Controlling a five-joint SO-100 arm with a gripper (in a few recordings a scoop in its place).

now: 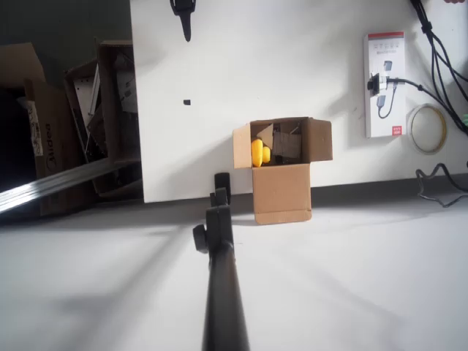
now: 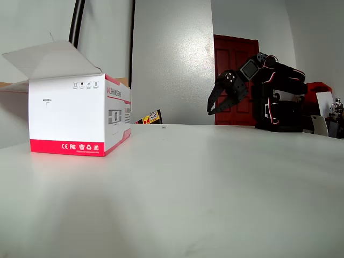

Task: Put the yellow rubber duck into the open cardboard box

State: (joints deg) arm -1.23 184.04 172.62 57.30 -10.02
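The yellow rubber duck [image 1: 259, 153] lies inside the open cardboard box [image 1: 292, 186], against its left wall and among cardboard scraps. The box stands at the near edge of the white table [image 1: 219, 88] in the overhead view, flaps spread. My black gripper [image 1: 186, 28] pokes in at the top edge of that view, far from the box. In the fixed view the gripper [image 2: 214, 110] hangs a little above the far end of the table [image 2: 188, 177], its fingers shut and nothing between them.
A white carton with a red stripe [image 1: 385, 84] [image 2: 75, 115] lies on the table, with a tape roll [image 1: 428, 128] and cables [image 1: 439, 51] beside it. Darker cartons with metal parts [image 1: 102, 117] stand off the table's left. A black pole [image 1: 219, 278] crosses the foreground.
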